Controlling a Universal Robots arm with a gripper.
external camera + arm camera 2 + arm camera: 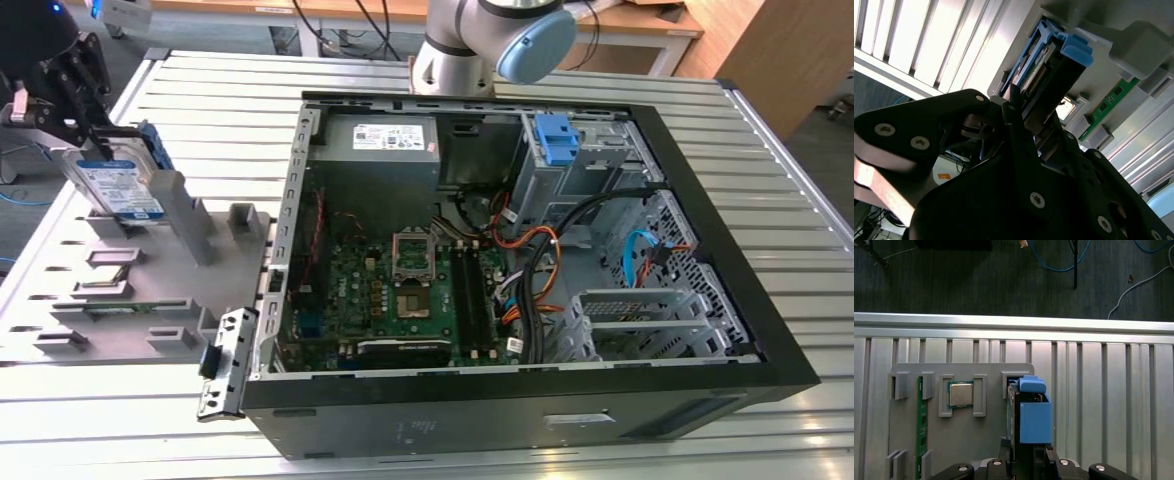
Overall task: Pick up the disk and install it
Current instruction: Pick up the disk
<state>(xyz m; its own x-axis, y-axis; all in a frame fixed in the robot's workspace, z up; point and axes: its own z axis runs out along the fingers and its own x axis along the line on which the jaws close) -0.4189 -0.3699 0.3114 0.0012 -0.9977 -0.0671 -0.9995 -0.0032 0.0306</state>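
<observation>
Black pincer (1026, 112) clamps narrowly on the upright silver, blue-framed labelled disk (118, 188), at a corner of the grey plastic tray (147, 310).

No legible text; print too small on the label of the disk (118, 188) and the white sticker (383, 137) of the power supply (334, 142)

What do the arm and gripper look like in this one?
The arm is a silver-grey tube with a light blue round joint cap. The gripper is black, with angular linkage plates fastened by silver screws.
</observation>
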